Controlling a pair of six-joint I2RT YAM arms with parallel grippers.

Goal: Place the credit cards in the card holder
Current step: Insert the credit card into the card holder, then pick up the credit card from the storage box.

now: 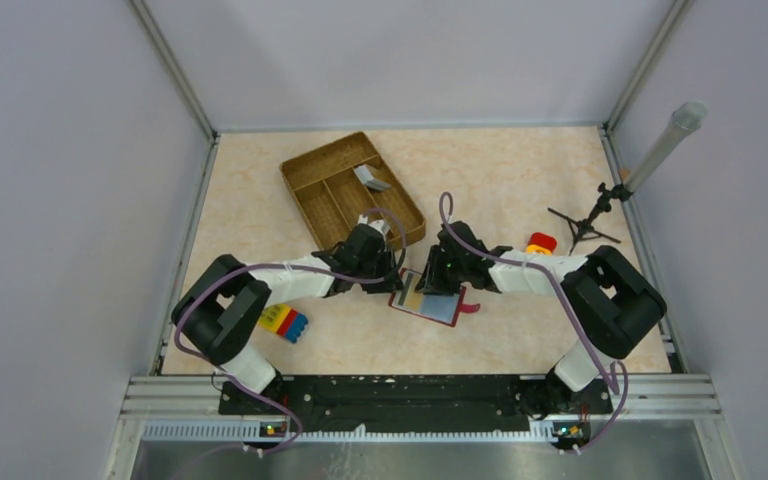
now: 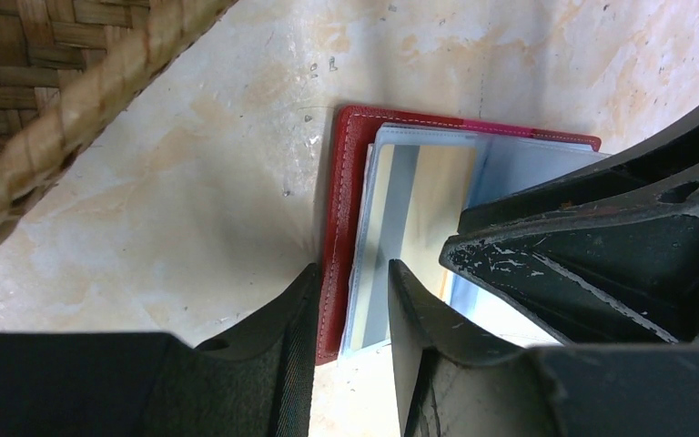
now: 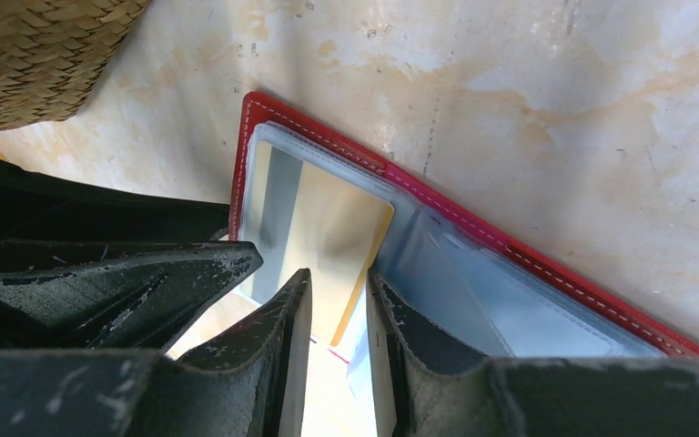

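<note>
The red card holder (image 1: 426, 300) lies open on the table between my two grippers. A tan-yellow credit card (image 3: 328, 223) with a grey stripe sits under the clear sleeve of its left page (image 2: 423, 196). My left gripper (image 2: 355, 269) straddles the holder's red left edge (image 2: 337, 273), jaws a narrow gap apart. My right gripper (image 3: 339, 275) hovers over the card's right edge, jaws also a little apart, with nothing clamped. A grey credit card (image 1: 371, 178) lies in the wicker tray (image 1: 310, 170).
The wicker tray stands just behind the left gripper (image 1: 385, 268). A yellow-red-blue toy block (image 1: 283, 322) lies by the left arm, and a small yellow-red toy (image 1: 541, 243) by the right arm. A black tripod stand (image 1: 585, 225) with a tube is at far right.
</note>
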